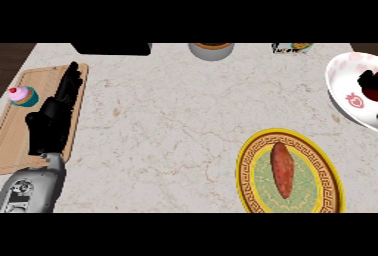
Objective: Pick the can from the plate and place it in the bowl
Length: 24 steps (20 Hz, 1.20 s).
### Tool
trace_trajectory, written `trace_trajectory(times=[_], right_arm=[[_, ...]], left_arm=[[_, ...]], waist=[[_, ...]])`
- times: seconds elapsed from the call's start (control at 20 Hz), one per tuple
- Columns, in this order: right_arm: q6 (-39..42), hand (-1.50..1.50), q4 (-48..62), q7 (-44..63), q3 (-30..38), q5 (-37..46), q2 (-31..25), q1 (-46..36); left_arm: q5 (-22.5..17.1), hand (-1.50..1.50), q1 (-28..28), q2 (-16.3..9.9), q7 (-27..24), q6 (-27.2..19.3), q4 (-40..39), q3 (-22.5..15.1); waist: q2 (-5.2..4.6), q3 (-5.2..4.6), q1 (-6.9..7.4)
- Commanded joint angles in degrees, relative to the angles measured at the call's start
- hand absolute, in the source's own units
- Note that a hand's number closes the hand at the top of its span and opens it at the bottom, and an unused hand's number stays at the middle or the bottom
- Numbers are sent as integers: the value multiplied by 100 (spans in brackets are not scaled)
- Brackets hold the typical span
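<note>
Part of the dark red can shows at the right edge of the head view. A round plate with a yellow patterned rim and green middle lies at the lower right, and a long reddish-brown sweet potato rests on it. At the right edge sits a white bowl with red strawberry prints. A black shape that looks like part of my right hand shows over the bowl, cut off by the picture's edge. My left hand rests open at the left, fingers pointing up, over a wooden cutting board.
A pink and teal cupcake stands on the cutting board by the left hand. Along the counter's far edge are a black object, a grey round container and a small item.
</note>
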<state>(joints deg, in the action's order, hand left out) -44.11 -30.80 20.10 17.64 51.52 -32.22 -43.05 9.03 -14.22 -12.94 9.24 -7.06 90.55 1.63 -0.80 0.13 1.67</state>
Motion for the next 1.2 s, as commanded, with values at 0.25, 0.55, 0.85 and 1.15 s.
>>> trace_trajectory(times=[0.25,0.55,0.85,1.15], right_arm=[[348,-150,1227,-1246,1017,-1118,-430,-133],[926,-150,1152,-2787,1710,-2061,-381,67],[773,-150,1295,-3580,2236,-2586,-446,-71],[1458,-150,1344,-4377,2774,-3287,-732,286]], left_arm=[[-3,0,-114,130,-86,27,-105,-71],[-42,0,-48,49,32,82,98,-10],[59,0,81,12,-51,111,117,-55],[64,0,351,41,-208,79,134,22]], waist=[[-84,26,117],[-63,40,113],[-43,22,139],[19,7,-9]])
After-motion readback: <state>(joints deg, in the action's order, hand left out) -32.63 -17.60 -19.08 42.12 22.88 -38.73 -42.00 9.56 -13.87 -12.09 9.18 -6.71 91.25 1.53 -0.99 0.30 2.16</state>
